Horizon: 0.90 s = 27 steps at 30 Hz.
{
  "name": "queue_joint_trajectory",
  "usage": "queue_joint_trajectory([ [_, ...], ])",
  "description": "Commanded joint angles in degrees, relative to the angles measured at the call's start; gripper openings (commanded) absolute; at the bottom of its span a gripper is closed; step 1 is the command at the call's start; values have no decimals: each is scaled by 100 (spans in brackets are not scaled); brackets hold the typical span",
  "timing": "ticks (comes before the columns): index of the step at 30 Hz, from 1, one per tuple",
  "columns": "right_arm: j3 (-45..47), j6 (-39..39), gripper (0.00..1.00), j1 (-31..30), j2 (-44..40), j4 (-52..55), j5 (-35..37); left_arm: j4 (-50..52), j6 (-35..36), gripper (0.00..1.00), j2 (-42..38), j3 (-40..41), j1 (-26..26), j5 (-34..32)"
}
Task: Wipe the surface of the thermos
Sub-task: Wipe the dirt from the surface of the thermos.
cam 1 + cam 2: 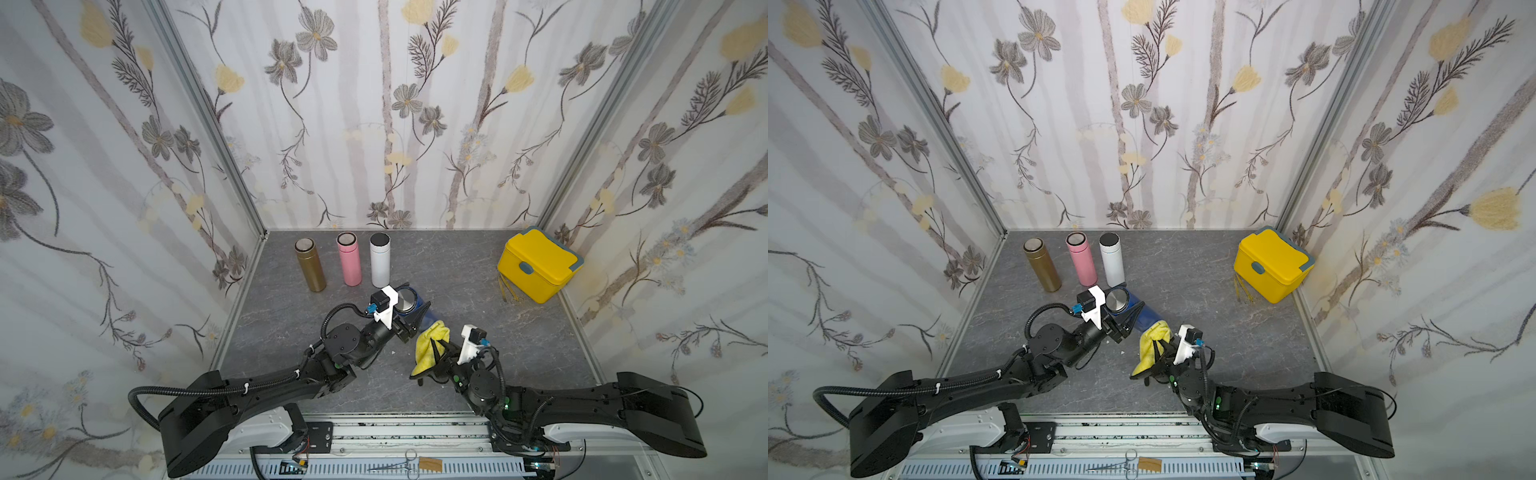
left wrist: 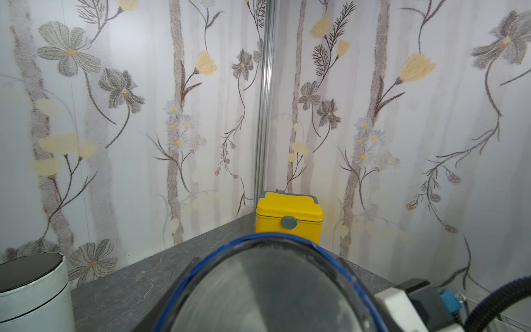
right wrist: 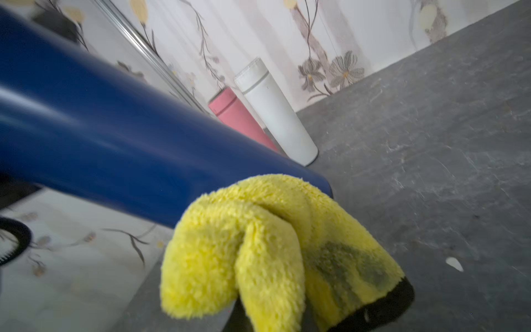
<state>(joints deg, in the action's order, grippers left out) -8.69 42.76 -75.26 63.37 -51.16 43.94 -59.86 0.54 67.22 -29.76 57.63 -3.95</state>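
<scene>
A dark blue thermos [image 1: 422, 302] [image 1: 1144, 312] with a steel cap hangs tilted above the grey table, cap end towards the back left. My left gripper [image 1: 409, 323] [image 1: 1121, 326] is shut on its upper body. In the left wrist view the cap [image 2: 267, 287] fills the foreground and hides the jaws. My right gripper [image 1: 438, 348] [image 1: 1158, 345] is shut on a fluffy yellow cloth [image 1: 430, 343] [image 1: 1148, 347] [image 3: 258, 244]. The cloth's top fold lies against the thermos's lower end [image 3: 115, 138].
Three more thermoses stand in a row at the back left: gold [image 1: 311, 266], pink [image 1: 349, 259] [image 3: 238, 115] and white [image 1: 380, 259] [image 2: 31, 290] [image 3: 275, 112]. A yellow lidded box [image 1: 538, 264] [image 2: 288, 218] sits in the back right corner. Flowered walls enclose three sides.
</scene>
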Motion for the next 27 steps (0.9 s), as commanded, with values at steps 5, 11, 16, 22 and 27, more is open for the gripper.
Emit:
queue_joint_trajectory([
  [5,-304,-289,0,12,-760,232,-34,-938,-372,0,-28,168,-286,797],
  [11,-700,-957,0,23,-2270,1436,79,-1070,-94,0,-100,421,-732,1314],
  [16,-1245,-1374,0,-4,-2728,2048,-454,-874,501,0,113,436,-932,1554],
  [22,-1707,-1552,0,-58,-2374,2144,-1312,-938,1495,0,356,645,-1000,2263],
  [27,-2076,-1501,0,-60,-1557,2226,-1797,-767,1923,0,410,690,-1026,2597],
])
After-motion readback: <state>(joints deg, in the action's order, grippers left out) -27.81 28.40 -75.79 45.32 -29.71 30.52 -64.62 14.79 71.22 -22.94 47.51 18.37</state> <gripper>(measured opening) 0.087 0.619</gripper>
